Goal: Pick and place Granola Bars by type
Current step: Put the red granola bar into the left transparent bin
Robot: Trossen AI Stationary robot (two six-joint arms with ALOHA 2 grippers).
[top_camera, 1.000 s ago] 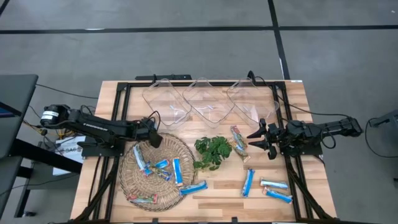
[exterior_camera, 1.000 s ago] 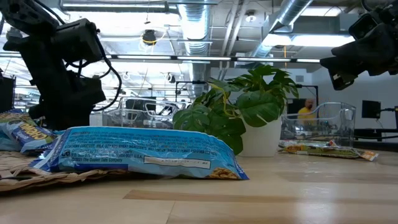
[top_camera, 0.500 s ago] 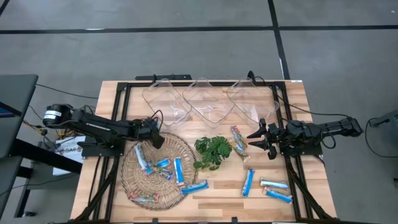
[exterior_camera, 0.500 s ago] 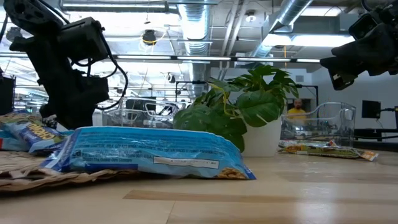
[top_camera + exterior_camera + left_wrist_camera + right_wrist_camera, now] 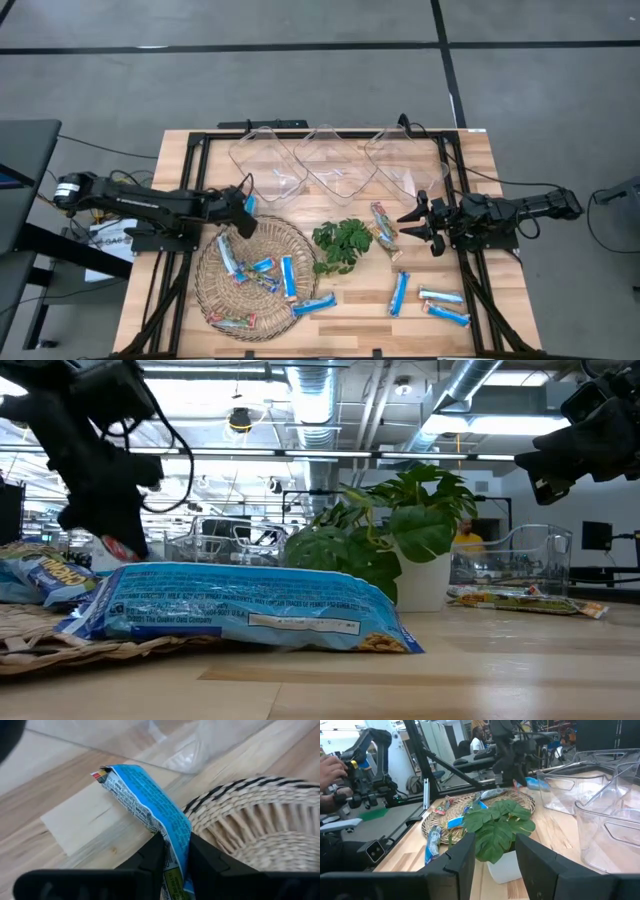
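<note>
The blue bar [image 5: 150,802] is pinched between the left gripper [image 5: 172,854]'s fingers by one end, and most of its length sticks out past the fingertips, with the crimped far end hanging free over bare wood. Just beside the fingers is the rim of the basket [image 5: 250,805], and beyond the bar's tip stands the nearest clear bin [image 5: 268,160]. In the high view the left gripper [image 5: 243,208] sits at the basket's [image 5: 215,290] far edge, above the other bars [image 5: 285,275] lying inside.

The grip looks solid: the bar's body is caught well down between the fingers, though the bar could slide out or swing during the carry. Its loose end might also catch the bin wall and fold rather than drop in.

The wrapper is bright blue with white print, creased and slightly twisted.

The right gripper [image 5: 418,228] waits with its fingers parted and empty, near the plant [image 5: 342,243] and a multicoloured bar [image 5: 383,228].
</note>
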